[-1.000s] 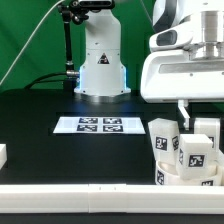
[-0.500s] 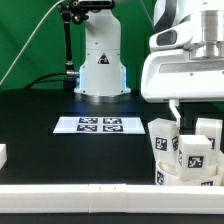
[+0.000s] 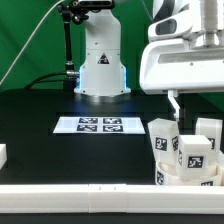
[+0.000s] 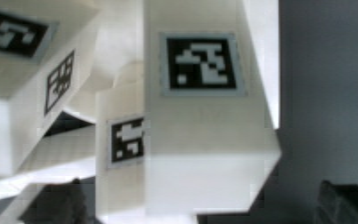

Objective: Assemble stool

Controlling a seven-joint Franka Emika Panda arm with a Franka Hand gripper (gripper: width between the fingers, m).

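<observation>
You have the gripper [image 3: 190, 106] hanging over the cluster of stool legs [image 3: 186, 150], which sits at the exterior view's right, near the front of the black table [image 3: 40, 125]. Only one finger [image 3: 174, 103] shows clearly under the white hand housing, just above the cluster. Whether it touches a leg is not clear, and the jaws are wide apart. The legs stand bunched against one another, their tags facing several ways, just behind the long white rail [image 3: 80, 190]. In the wrist view an upright leg [image 4: 202, 130] fills the middle, with a tilted leg [image 4: 30, 90] close beside it. The marker board [image 3: 99, 125] lies flat, apart from the legs, in front of the arm's base [image 3: 100, 65].
</observation>
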